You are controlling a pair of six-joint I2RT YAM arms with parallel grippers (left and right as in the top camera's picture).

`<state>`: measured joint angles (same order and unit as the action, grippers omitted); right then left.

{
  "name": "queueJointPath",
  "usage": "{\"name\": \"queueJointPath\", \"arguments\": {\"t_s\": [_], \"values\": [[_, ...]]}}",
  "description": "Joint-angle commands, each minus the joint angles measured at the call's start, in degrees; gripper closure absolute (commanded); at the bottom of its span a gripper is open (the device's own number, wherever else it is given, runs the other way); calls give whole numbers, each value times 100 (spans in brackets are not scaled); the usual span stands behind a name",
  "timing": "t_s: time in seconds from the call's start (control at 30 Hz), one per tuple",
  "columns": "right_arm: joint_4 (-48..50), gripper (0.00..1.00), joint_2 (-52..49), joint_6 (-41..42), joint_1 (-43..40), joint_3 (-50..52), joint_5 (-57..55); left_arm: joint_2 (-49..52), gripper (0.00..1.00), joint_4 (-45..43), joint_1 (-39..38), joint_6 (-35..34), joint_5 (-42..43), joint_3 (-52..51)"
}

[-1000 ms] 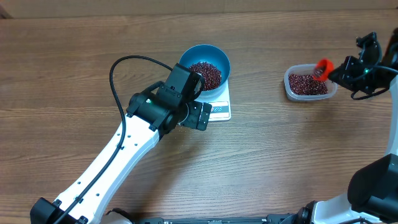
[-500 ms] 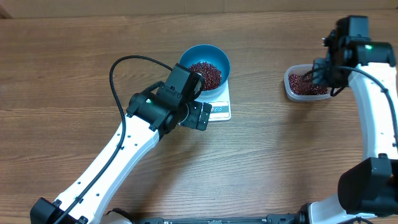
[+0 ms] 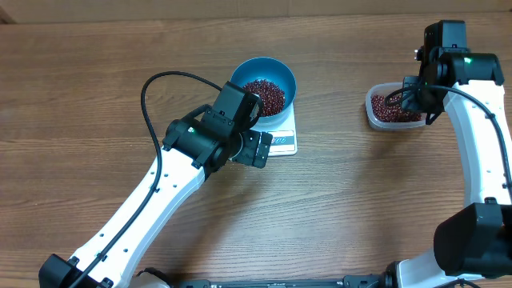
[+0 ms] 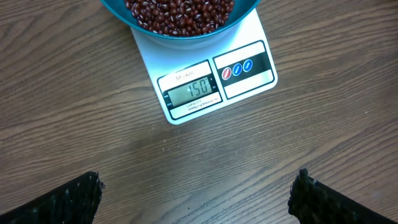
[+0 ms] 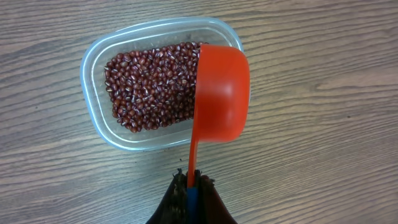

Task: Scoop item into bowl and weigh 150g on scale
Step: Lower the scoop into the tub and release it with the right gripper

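1. Far left of the wooden worktop (image 3: 72, 72): white left arm (image 3: 152, 192) slanting up from the lower edge toward the middle, with a black cable (image 3: 146, 92) looping above its wrist.
2. At the arm's end, left pincer (image 4: 196, 193) spread wide and holding nothing, hovering over bare wood just in front of the scale. Dark fingertips (image 4: 74, 199) at the two bottom corners of the left wrist view.
3. Next, white kitchen scale (image 4: 239, 40) lying flat on the worktop, display (image 4: 191, 93) reading 150. Round buttons (image 4: 237, 68) in a blue-outlined panel beside the display.
4. On the far part of the scale, blue bowl (image 3: 264, 66) standing upright, about as wide as the platform. Inside, a heap of small red-brown beans (image 3: 264, 94).
5. Well apart to the right, clear plastic tub (image 5: 93, 68) with rounded corners, set on the worktop. Across its bottom, a second lot of the same beans (image 5: 152, 87).
6. Red measuring scoop (image 5: 221, 93) with its cup overlapping the tub's right end, outer side turned to the right wrist camera, inside hidden. Cannot tell whether cup and tub are touching.
7. Far right, right pincer (image 5: 189, 186) pressed together on the scoop's thin handle (image 5: 193, 149). Right arm (image 3: 480, 128) bent over the tub in the overhead view.
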<state>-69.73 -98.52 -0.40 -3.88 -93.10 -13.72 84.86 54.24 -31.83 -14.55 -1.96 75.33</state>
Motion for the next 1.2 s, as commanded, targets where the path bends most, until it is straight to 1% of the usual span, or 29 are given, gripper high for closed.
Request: {"name": "queueJointPath", "arguments": {"t_s": [0.0, 0.27, 0.37, 0.4, 0.43, 0.5, 0.53, 0.6, 0.7, 0.77, 0.8, 0.83, 0.87, 0.93, 1.03, 1.17], "values": [[17, 96, 101, 68, -2, -109, -7, -48, 0, -11, 4, 83, -57, -35], [157, 96, 85, 66, -39, -109, 1305, -48, 1, -11, 4, 83, -57, -35], [186, 96, 24, 66, -42, -107, 1403, -48, 1, -11, 4, 83, -57, -35], [188, 91, -11, 66, -42, -103, 1386, -48, 0, -11, 4, 83, -57, -35], [186, 80, -46, 66, -42, -103, 1384, -48, 0, -11, 4, 83, -57, -35], [188, 69, -122, 63, -42, -103, 1381, -48, 1, -11, 4, 83, -57, -35], [188, 66, -153, 66, -42, -103, 1381, -48, 0, -11, 4, 83, -57, -35], [186, 66, -260, 66, -42, -103, 1384, -48, 0, -11, 4, 83, -57, -35], [157, 61, -433, 68, -42, -103, 1386, -48, 0, -11, 4, 83, -57, -35], [142, 60, -503, 68, -42, -98, 1384, -48, 1, -11, 4, 83, -57, -35], [131, 55, -518, 68, -42, -98, 1384, -48, 1, -11, 4, 83, -57, -35], [125, 53, -529, 68, -42, -98, 1381, -48, 1, -11, 4, 83, -57, -35], [114, 52, -529, 68, -42, -98, 1379, -48, 1, -11, 4, 83, -57, -35], [79, 47, -529, 129, -42, -98, 1305, -48, 1, -11, 4, 83, -57, -35], [-35, 44, -529, 553, -42, -98, 721, -48, 1, -11, 4, 83, -57, -35], [-157, 37, -529, 623, -42, -98, 579, -48, 0, -11, 4, 83, -57, -35]]}}
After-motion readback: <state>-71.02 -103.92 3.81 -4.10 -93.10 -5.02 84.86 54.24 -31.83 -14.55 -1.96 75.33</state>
